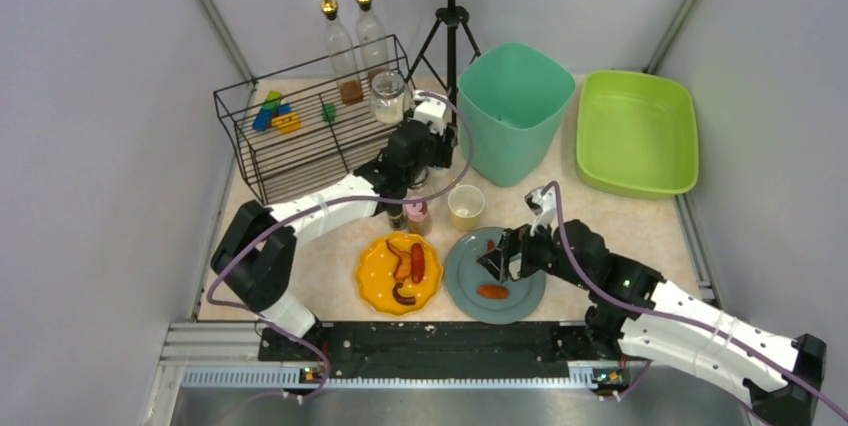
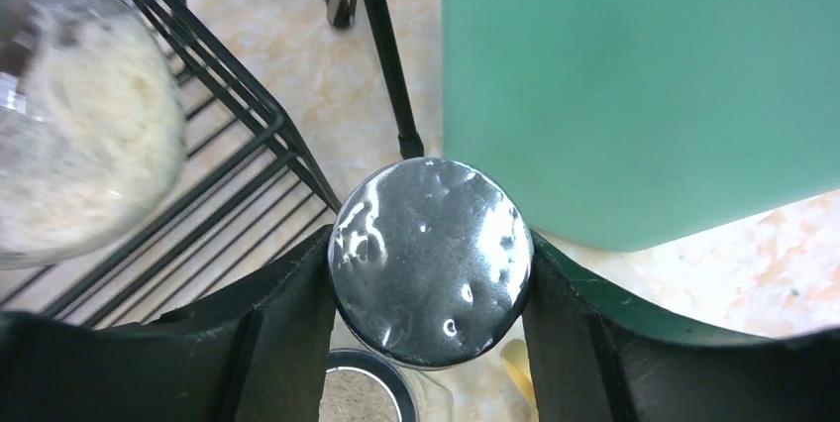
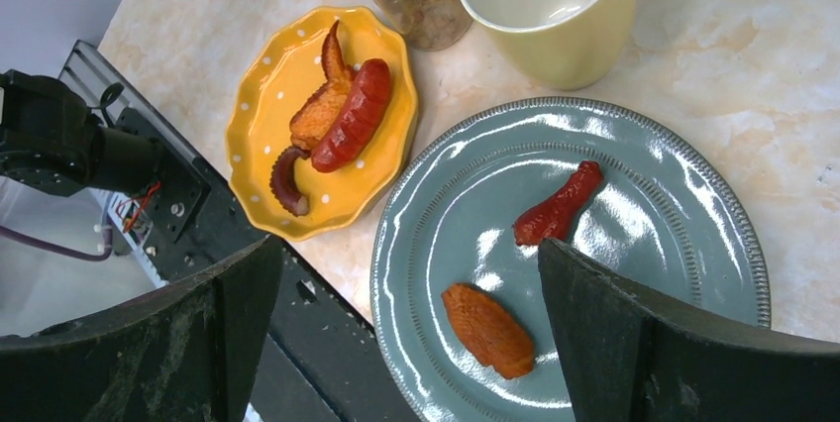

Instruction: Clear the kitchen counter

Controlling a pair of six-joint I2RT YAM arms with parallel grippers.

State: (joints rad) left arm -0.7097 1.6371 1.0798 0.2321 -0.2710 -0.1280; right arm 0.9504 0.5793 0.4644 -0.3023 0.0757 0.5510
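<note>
Left gripper [image 2: 428,278], centre-left in the overhead view, was clamped on a shiny round lid [image 2: 426,234]. Right of centre, the right gripper [image 3: 406,273] hung wide open, empty, over a grey-blue plate [image 3: 674,244] on the beige table [image 1: 620,221].

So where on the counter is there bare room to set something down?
Best: the kitchen counter in front of the green tub, right of the grey plate. Smaller: between the wire rack and the yellow plate, under the left arm. Crowded: the middle, where cup and spice jars sit and the left gripper's silver-lidded jar is held in the air by the teal bin.
</note>
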